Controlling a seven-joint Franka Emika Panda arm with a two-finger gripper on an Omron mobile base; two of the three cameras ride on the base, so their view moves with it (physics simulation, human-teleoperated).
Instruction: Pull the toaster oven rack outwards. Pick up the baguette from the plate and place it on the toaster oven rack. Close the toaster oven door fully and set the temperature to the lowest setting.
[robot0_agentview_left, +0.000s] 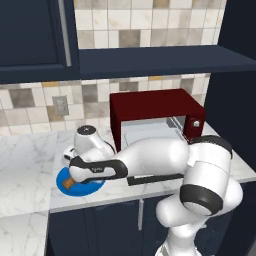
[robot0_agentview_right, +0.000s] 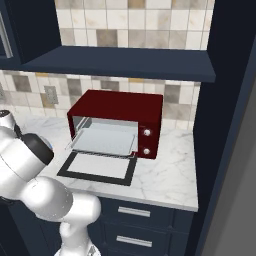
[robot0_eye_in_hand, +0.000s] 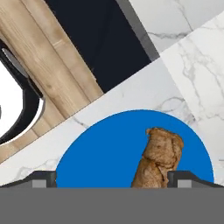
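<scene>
Two dark fingertips (robot0_eye_in_hand: 43, 178) stood wide apart low over the plate (robot0_eye_in_hand: 100, 148), gripper (robot0_eye_in_hand: 112, 179) clamped on nothing. Between them lay the baguette (robot0_eye_in_hand: 158, 158), nearer the right-hand tip, one end reaching toward the plate's middle. Sat on the marble counter (robot0_agentview_left: 30, 165) near its front edge, that blue plate, left of the toaster oven (robot0_agentview_right: 125, 107). Beyond, hung fully open and flat on the counter, the toaster oven door (robot0_agentview_right: 99, 166). Drawn out over it, the toaster oven rack (robot0_agentview_right: 106, 140). Farthest back, tiled wall (robot0_agentview_right: 130, 25).
</scene>
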